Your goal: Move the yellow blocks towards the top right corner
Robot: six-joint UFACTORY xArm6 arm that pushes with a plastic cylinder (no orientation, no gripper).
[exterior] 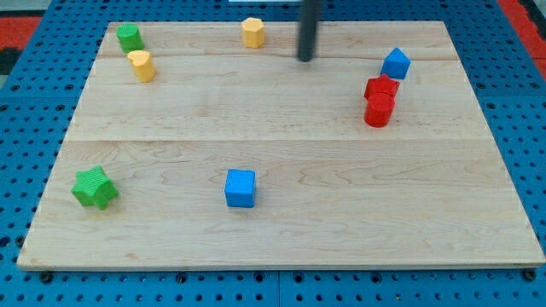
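Note:
A yellow hexagonal block (252,31) sits near the view's top edge, left of centre. A second yellow block (142,65), a heart shape, lies at the upper left, just below a green block (130,37). My tip (306,59) is the lower end of the dark rod, to the right of the yellow hexagonal block and a little lower, not touching it. It is far right of the yellow heart.
A blue block (396,63) and two red blocks (381,87) (379,111) cluster at the upper right. A blue cube (241,188) lies at lower centre. A green star-shaped block (95,188) lies at lower left. The wooden board (281,239) rests on blue pegboard.

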